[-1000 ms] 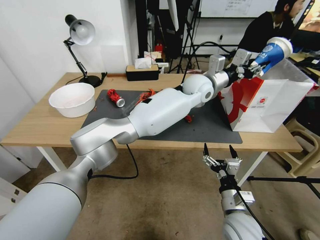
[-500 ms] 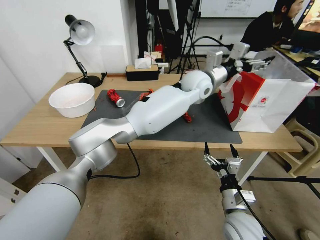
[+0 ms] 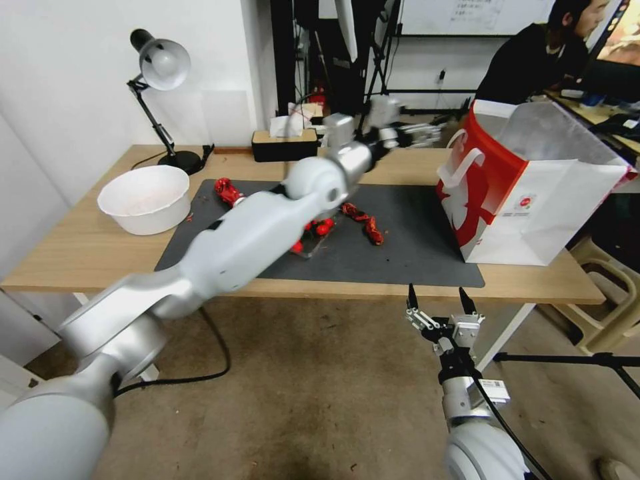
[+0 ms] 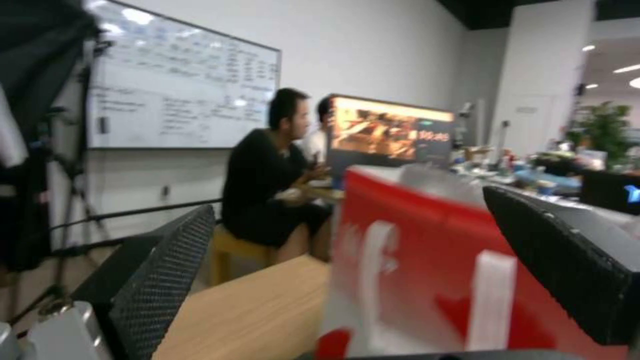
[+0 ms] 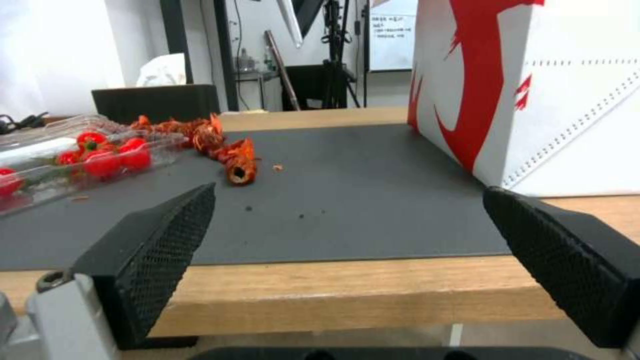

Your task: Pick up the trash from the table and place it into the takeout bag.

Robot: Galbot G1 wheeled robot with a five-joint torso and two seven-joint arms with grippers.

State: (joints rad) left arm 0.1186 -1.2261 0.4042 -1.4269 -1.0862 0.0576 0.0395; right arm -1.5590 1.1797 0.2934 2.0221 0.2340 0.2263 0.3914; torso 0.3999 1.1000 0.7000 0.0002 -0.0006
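Across the long table, on the dark mat: leftover trash, takeout bag at the right end.

- Bag: stands upright, mouth open, tilts slightly. Probably light and tippable; best dropped into from above, not nudged.
- Left gripper: hangs above the table's far edge, left of the bag. Fingers spread, nothing between them.
- Right gripper: parked below the near table edge, fingers wide apart, empty.
- Clear plastic tray with small red pieces: mid-mat. Likely thin, springy, slick; take by a rim, gently.
- Crushed red can: far left of mat, lying down. Light, stiff, dented; pinch across the crumpled waist.
- Red scraps: mid-mat, right of the tray. Probably soft, brittle; pinch low, from above.
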